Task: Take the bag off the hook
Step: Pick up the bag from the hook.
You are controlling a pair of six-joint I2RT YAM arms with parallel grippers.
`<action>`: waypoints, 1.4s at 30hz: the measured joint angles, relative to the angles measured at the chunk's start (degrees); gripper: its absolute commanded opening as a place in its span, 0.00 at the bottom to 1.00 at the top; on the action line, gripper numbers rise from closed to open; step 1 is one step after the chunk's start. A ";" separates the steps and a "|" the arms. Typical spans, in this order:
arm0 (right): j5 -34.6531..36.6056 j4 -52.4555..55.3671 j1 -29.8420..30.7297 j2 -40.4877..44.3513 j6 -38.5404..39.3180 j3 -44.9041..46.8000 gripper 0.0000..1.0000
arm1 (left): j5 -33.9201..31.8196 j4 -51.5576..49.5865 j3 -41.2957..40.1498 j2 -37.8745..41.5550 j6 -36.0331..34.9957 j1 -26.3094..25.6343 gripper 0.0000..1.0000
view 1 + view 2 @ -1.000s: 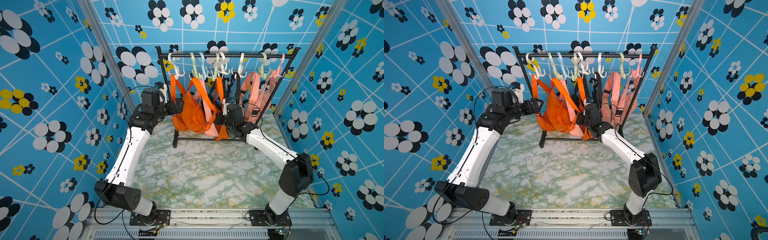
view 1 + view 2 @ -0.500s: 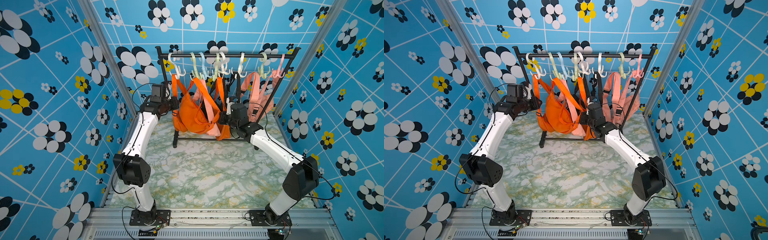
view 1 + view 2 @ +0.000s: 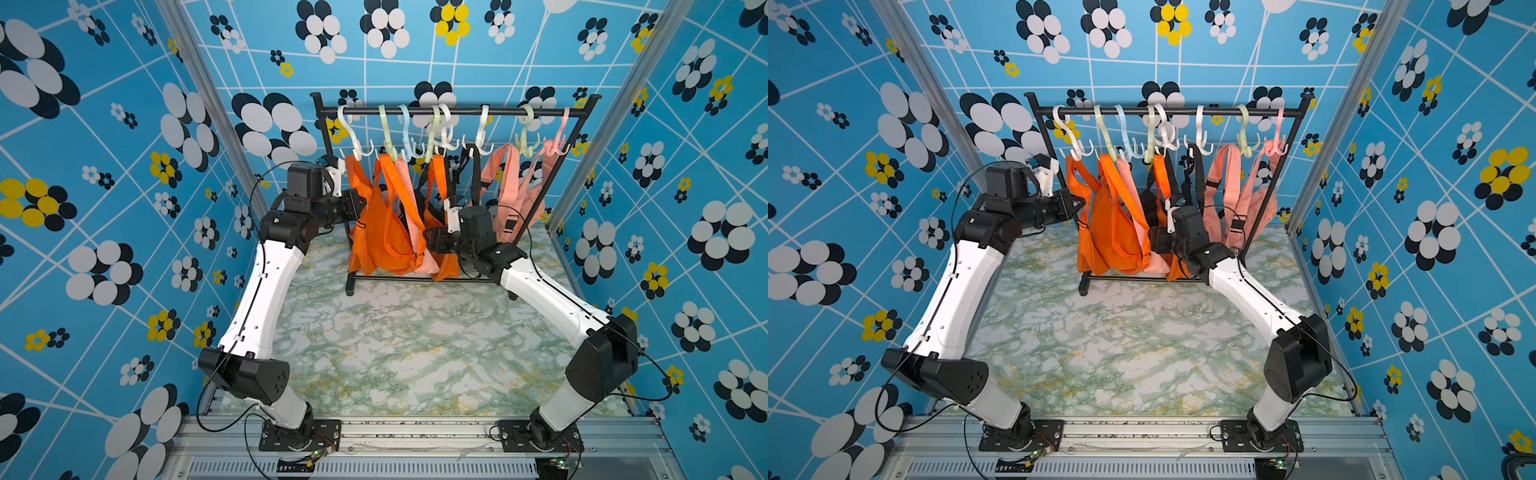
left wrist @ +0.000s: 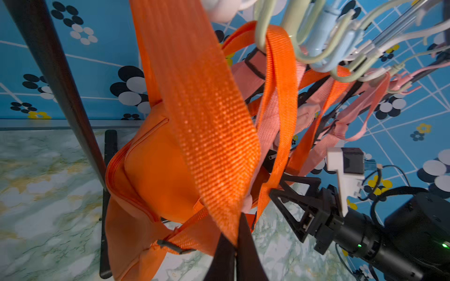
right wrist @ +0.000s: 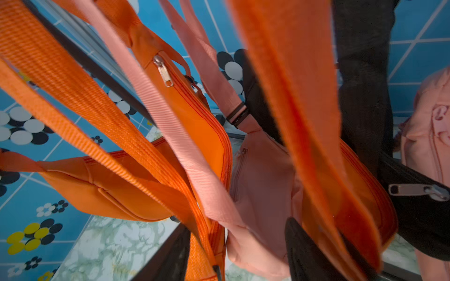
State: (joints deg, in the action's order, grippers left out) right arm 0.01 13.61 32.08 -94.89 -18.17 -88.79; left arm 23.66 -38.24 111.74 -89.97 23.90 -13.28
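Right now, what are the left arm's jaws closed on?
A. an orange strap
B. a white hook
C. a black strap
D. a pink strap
A: in the left wrist view the left jaws are pressed together on the lower end of the wide orange strap, which runs down between them.

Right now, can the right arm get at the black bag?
Probably not directly. The right gripper has its jaws open around an orange strap and a pink strap, and the black bag hangs outside them, past an orange bag. It would likely need to back out first.
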 measured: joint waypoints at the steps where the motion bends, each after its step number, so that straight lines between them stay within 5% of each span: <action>1: -0.22 0.81 1.62 0.76 1.01 -0.96 0.74 | 0.57 0.22 -0.04 1.31 0.35 -0.39 0.00; 9: -2.91 1.16 12.57 4.92 7.15 -9.11 0.79 | 3.43 2.60 -1.11 6.40 2.25 -2.73 0.02; 20: -8.74 2.43 15.91 -5.46 8.70 -19.54 0.77 | 6.27 4.70 -4.81 6.86 5.09 -4.00 0.02; 34: -3.52 -1.95 15.91 -4.39 2.58 -7.45 0.75 | 9.33 8.66 -5.31 7.39 9.22 -4.24 0.02; 36: -3.56 -2.56 15.91 -4.83 1.40 -7.26 0.66 | 10.05 10.08 -5.57 7.82 10.12 -4.26 0.02; 39: -4.20 -4.35 15.91 -5.38 -0.52 -7.32 0.10 | 10.97 11.52 -5.64 8.00 11.15 -4.26 0.06; 40: -4.66 -4.44 15.91 -5.60 -0.81 -7.50 0.00 | 11.10 11.58 -5.64 8.00 11.21 -4.26 0.12; 42: -5.70 -4.42 15.91 -5.70 -1.20 -7.63 0.00 | 11.08 11.41 -5.64 8.00 10.88 -4.11 0.36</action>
State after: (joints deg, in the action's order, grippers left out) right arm -5.69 9.19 47.99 -100.60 -19.38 -96.42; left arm 34.74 -26.83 106.10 -81.97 34.79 -17.39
